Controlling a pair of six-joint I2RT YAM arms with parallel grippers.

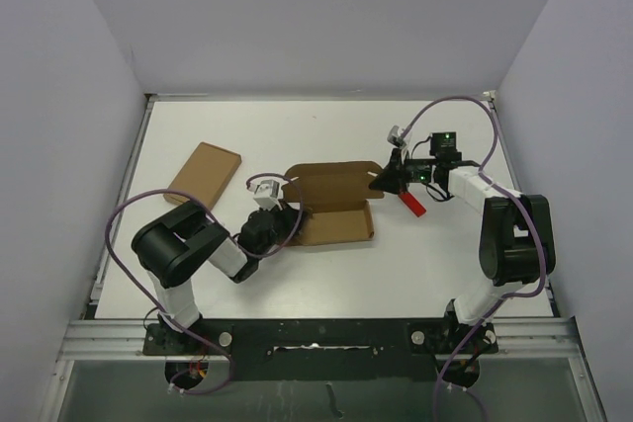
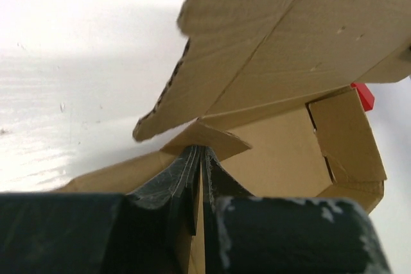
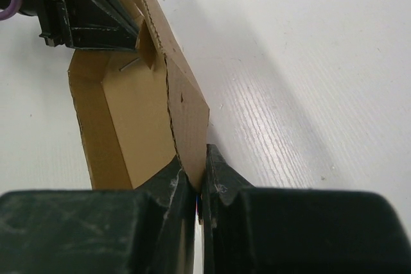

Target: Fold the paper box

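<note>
The paper box (image 1: 331, 203) is a brown die-cut cardboard sheet, partly folded, in the middle of the table. Its lid panel stands raised and its flaps are loose. My left gripper (image 1: 288, 212) is shut on the box's left end wall, and the left wrist view shows its jaws (image 2: 201, 158) pinching a thin cardboard flap (image 2: 204, 136). My right gripper (image 1: 380, 177) is shut on the right end of the lid flap, and the right wrist view (image 3: 199, 171) shows that cardboard edge (image 3: 186, 110) clamped between the fingers.
A flat, wider brown cardboard rectangle (image 1: 204, 174) lies at the back left. A small red block (image 1: 411, 204) lies on the table just right of the box, under my right arm; a corner of it shows in the left wrist view (image 2: 363, 94).
</note>
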